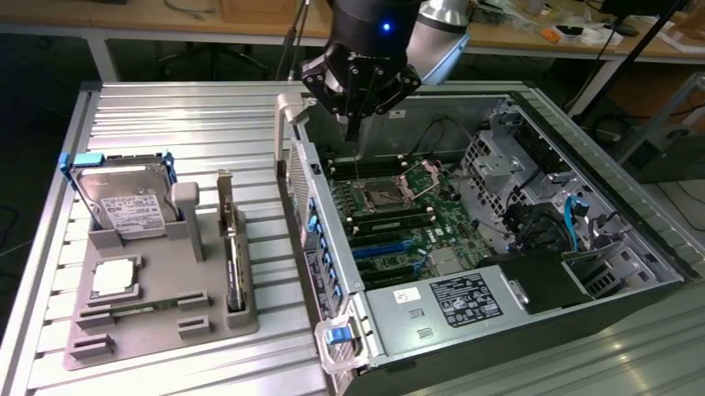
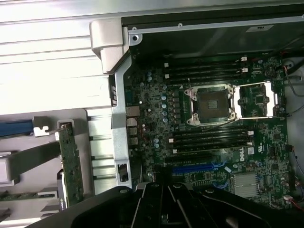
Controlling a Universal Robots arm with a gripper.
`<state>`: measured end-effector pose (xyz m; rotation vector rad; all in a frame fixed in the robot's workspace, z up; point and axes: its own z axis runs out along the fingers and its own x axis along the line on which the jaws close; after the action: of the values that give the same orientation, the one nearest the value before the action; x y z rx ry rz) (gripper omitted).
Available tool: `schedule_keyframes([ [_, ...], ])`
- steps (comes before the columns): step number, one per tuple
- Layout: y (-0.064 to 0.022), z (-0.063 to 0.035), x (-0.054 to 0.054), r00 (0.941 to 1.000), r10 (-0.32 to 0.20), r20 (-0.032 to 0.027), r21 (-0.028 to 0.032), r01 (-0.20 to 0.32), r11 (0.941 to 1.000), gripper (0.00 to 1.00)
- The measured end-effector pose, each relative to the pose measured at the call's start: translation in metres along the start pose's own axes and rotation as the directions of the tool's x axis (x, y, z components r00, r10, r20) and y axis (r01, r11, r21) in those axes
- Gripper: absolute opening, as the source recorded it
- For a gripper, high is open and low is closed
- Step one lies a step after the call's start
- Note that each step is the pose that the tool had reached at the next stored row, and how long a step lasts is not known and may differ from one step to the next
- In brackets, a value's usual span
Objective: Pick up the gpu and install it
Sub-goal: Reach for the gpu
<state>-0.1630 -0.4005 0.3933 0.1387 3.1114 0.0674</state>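
The gpu [image 1: 233, 252] stands on its long edge in a slot of the grey holder [image 1: 154, 330], its pale metal bracket pointing up at the far end. In the wrist view the gpu [image 2: 71, 164] appears as a thin card beside the case wall. My gripper [image 1: 350, 128] hangs over the open computer case [image 1: 617, 206], above the motherboard's upper corner and well to the exterior view's right of the gpu. Its fingers [image 2: 154, 202] are shut together with nothing between them. The blue expansion slots [image 1: 380, 243] on the motherboard lie bare.
The holder also carries a silver hard drive [image 1: 127, 206], a processor [image 1: 114, 278] and a green memory stick [image 1: 127, 311]. The case's rear wall [image 1: 319, 223] rises between holder and motherboard. The processor socket [image 2: 212, 104] stands open. Cables and drive cages fill the case's right side.
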Motion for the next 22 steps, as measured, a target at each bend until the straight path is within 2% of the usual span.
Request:
schedule_keyframes([
  [22,-0.0016,-0.0005,0.018,1.0,0.0,0.0,0.0,0.0,1.0,0.11],
])
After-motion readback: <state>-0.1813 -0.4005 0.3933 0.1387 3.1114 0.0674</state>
